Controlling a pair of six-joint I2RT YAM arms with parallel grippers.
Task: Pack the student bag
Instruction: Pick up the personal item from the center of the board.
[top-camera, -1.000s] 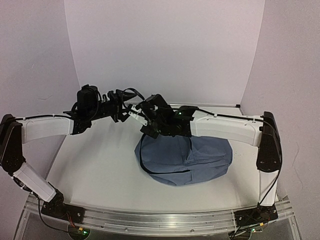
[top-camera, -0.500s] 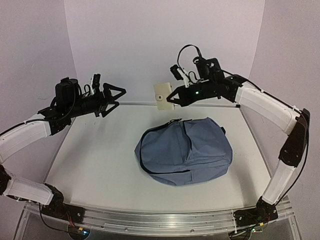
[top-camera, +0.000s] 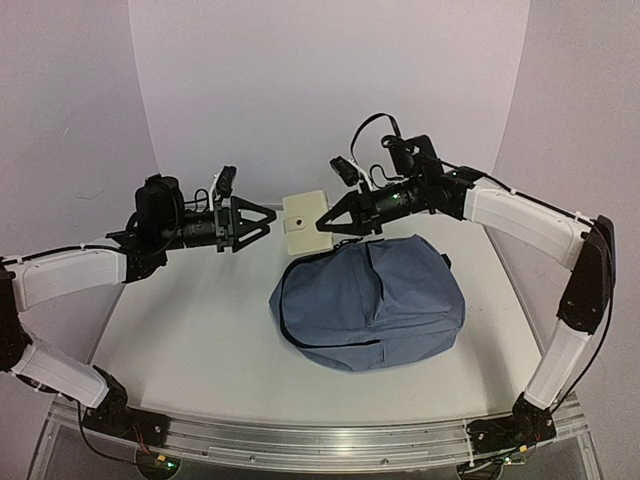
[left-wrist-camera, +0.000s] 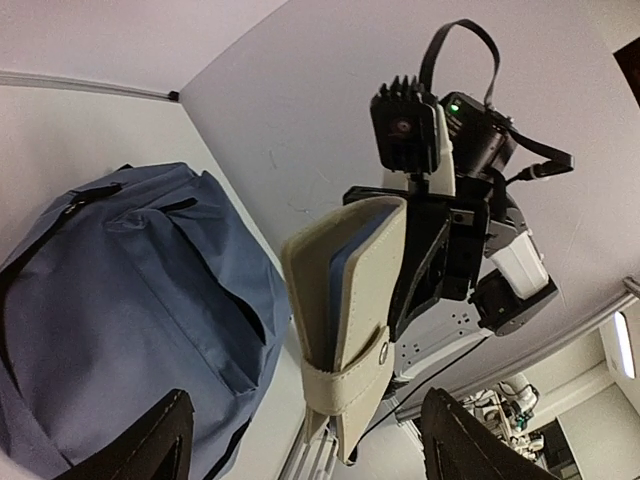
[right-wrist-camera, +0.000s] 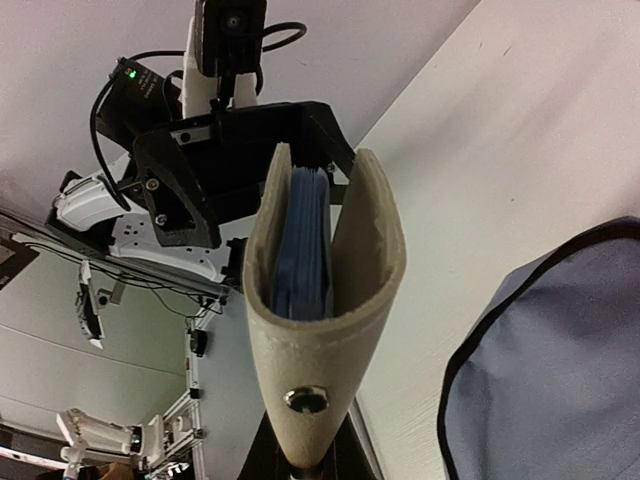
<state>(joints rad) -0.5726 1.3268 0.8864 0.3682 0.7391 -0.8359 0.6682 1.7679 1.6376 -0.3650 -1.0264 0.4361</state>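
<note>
At the left we see the left gripper (top-camera: 260, 226) raised above the white table (top-camera: 180, 330). Its black fingers are spread wide and hold nothing. It points to the right at a cream soft-covered case with a snap-fastened strap and blue contents (top-camera: 303, 226). In the left wrist view the strap end of the cream case (left-wrist-camera: 350, 300) sits between the spread fingers with a gap on either side. We cannot tell whether any finger touches it.

The cream case hangs in the air between the two grippers, above the far left edge of the bag. Its open side shows the blue filling between the two cream flaps (right-wrist-camera: 320, 350).

The right gripper (top-camera: 328, 222) comes in from the right and is clamped tight on the right side of the cream case, holding it off the table.

Below and to the right lies the student bag (top-camera: 380, 305), a large soft blue-grey fabric backpack. It lies flat on the table, right of centre, just nearer to us than the held case. It has a rounded, domed outline. A black zipper line curves along its left edge and across its near side. Straight seams run down its middle and mark out a front pocket. In the left wrist view the pocket edge shows as a dark slit in the blue cloth (left-wrist-camera: 120, 290). A small piece of black strap shows at the bag's far right edge. We cannot tell whether the main compartment is open.
</note>
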